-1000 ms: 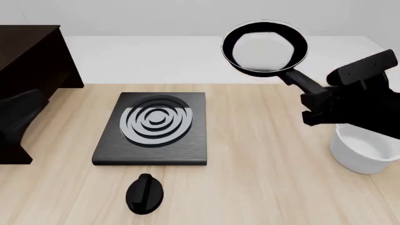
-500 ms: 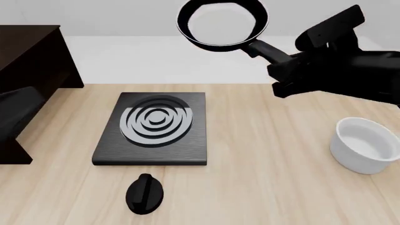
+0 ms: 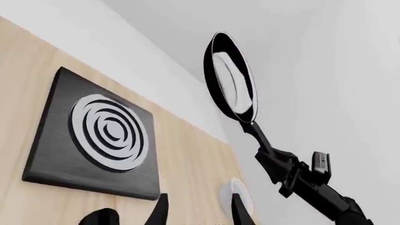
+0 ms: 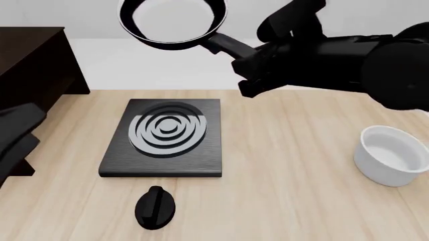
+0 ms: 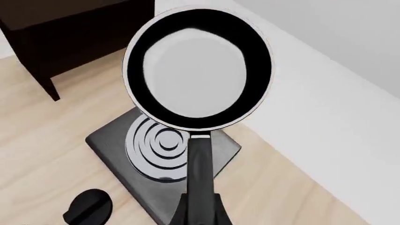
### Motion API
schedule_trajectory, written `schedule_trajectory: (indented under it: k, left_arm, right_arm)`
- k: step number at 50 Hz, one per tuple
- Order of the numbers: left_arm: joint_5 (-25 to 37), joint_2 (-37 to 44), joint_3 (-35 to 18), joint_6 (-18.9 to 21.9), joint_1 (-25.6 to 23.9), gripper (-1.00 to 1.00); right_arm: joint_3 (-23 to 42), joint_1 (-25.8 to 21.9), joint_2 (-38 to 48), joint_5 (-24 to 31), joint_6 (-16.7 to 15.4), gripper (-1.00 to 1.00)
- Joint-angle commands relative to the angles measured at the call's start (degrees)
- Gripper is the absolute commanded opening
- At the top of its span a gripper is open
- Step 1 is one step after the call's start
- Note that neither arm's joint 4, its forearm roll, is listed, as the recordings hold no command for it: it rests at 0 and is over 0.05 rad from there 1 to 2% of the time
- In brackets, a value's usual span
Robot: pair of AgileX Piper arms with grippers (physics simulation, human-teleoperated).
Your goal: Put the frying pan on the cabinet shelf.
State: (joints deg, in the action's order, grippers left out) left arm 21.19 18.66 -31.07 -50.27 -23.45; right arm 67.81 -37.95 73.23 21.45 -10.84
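The frying pan [image 4: 173,22] is black with a pale glossy inside. It hangs high in the air above the far edge of the stove plate [image 4: 164,135]. My right gripper [image 4: 249,65] is shut on the end of the pan's long handle. In the right wrist view the pan [image 5: 198,70] is level and its handle runs back to the gripper [image 5: 200,213]. The dark cabinet [image 4: 33,65] stands at the far left, to the left of the pan and below it. My left gripper [image 3: 200,199] is open and empty, low at the table's left side. The pan [image 3: 233,79] shows in the left wrist view too.
A black square stove plate with silver rings lies mid-table. A black knob [image 4: 155,207] sits in front of it. A white bowl [image 4: 392,155] stands at the right. My left arm [image 4: 17,133] is in front of the cabinet's lower part.
My right gripper has carried the pan up and to the left, from above the table's far right to above the stove plate's far edge. The left arm has barely moved.
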Motion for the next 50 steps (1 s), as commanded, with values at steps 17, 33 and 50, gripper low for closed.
schedule_trajectory:
  k: [17, 33, 50]
  left_arm:
    - [-1.4, -3.4, 1.7, -6.9, -1.3, 1.0]
    - [-2.3, -5.8, 1.7, -10.8, -2.2, 1.0]
    - [-5.7, -7.5, 4.7, -14.4, -3.3, 1.0]
  right_arm:
    - [11.9, -11.6, 9.8, -0.2, 3.7, -1.0]
    - [14.4, -16.9, 13.7, -0.2, 5.5, -1.0]
    - [18.8, -20.8, 17.9, -1.0, 7.4, -1.0]
